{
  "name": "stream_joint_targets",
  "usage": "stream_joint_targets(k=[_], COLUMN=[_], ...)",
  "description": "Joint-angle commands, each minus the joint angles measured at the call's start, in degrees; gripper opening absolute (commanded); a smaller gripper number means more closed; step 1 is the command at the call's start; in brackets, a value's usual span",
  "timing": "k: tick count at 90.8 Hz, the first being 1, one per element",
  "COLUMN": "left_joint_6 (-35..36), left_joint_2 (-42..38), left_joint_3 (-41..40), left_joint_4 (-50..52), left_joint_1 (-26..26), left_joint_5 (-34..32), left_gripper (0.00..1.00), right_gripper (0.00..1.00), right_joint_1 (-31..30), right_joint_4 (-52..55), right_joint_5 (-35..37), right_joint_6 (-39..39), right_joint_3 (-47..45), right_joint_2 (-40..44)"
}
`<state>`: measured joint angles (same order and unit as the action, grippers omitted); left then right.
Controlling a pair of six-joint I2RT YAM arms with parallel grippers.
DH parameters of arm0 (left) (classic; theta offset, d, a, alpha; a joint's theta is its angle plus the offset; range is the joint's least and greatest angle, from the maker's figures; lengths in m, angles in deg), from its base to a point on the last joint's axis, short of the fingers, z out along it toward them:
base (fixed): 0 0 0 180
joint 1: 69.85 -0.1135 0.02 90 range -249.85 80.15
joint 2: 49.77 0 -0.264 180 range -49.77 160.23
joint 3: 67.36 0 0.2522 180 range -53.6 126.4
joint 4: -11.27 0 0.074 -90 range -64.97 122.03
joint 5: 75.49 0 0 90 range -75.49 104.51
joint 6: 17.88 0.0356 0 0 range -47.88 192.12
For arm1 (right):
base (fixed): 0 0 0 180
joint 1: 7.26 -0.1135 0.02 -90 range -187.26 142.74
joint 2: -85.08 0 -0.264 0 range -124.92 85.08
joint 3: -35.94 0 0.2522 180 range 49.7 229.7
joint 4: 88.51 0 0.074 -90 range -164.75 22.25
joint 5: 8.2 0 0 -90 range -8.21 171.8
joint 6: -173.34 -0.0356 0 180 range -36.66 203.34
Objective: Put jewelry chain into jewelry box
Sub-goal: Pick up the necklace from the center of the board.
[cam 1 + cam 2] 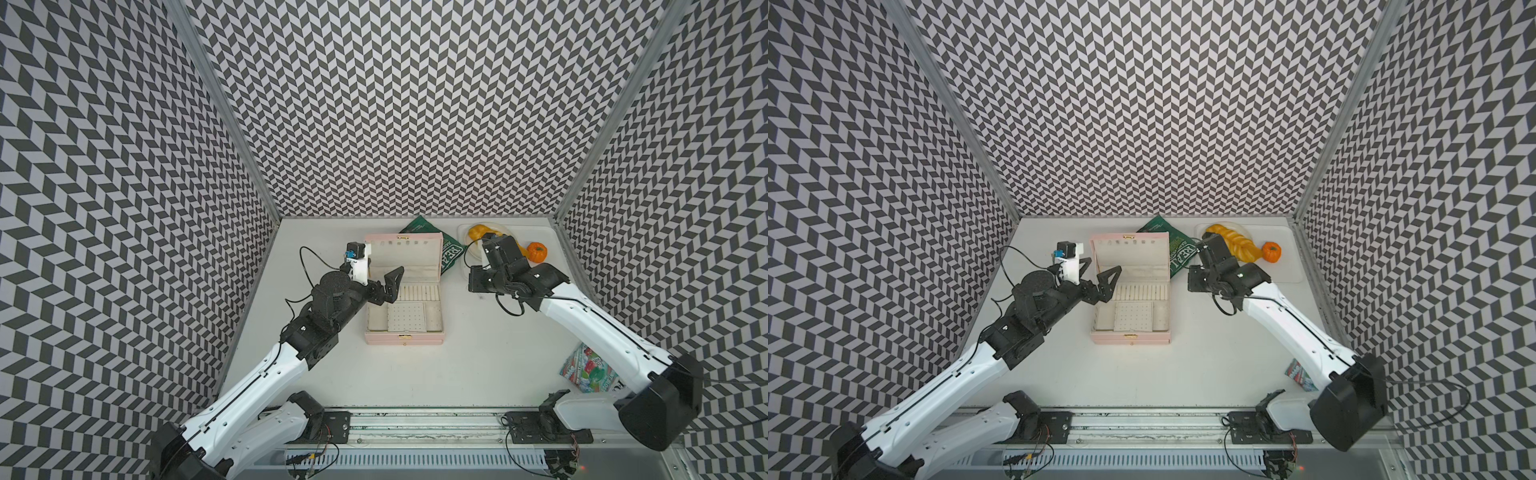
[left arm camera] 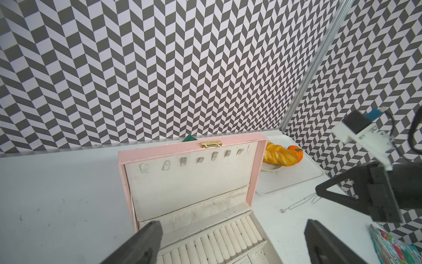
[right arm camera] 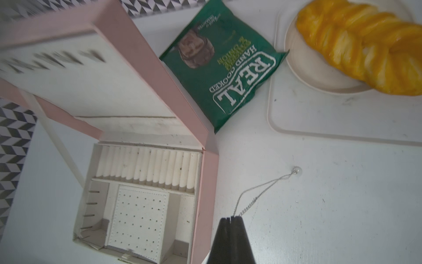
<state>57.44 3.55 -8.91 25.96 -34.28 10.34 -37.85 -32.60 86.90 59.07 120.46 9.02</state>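
The pale pink jewelry box [image 1: 403,338] stands open mid-table, its lid upright at the back, showing cream ring rolls and a dotted panel; it is in both top views [image 1: 1129,338]. My left gripper [image 1: 1098,270] hovers open over the box's left edge, and its dark fingers [image 2: 146,237] straddle the ring rolls with nothing between them. My right gripper [image 3: 231,218] is shut on one end of the thin silvery jewelry chain [image 3: 262,187], just right of the box [image 3: 205,182]. The chain trails to its small pendant [image 3: 296,170] on the table. The chain [image 2: 296,203] also shows in the left wrist view.
A green crisp bag [image 1: 446,257] lies behind the box's right corner. A pale tray [image 1: 540,274] at the back right holds a plate with a yellow braided loaf [image 1: 478,232] and a small orange pumpkin [image 1: 537,252]. A colourful packet [image 1: 586,370] lies under the right arm.
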Motion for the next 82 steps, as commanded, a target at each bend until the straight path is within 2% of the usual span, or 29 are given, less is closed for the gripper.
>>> stream_joint_targets(k=[1,7,41,65,82], left_joint_6=[1.0,0.9,3.2,6.7,6.8], left_joint_2=[0.9,1.9,9.0,16.9,22.6], left_joint_3=[0.3,0.9,3.3,8.6,12.7], left_joint_4=[-4.2,-5.3,-15.9,-22.4,-25.0], left_joint_1=[-0.1,-0.1,3.0,8.2,9.5], left_joint_5=[2.9,4.9,17.7,19.6,21.2], left_gripper=[0.97,0.97,0.76,0.71,0.67], right_gripper=[0.00,0.00,0.00,0.00,0.00], right_joint_1=[-0.2,-0.2,-0.2,-0.3,-0.2], right_joint_4=[-1.7,-2.0,-2.7,0.6,1.9], right_joint_5=[1.8,1.4,0.2,-0.9,-0.7], right_joint_6=[2.5,3.7,9.1,11.5,12.0], right_joint_3=[3.1,4.9,16.0,26.6,28.3], right_joint_2=[2.3,2.9,4.8,3.0,3.2])
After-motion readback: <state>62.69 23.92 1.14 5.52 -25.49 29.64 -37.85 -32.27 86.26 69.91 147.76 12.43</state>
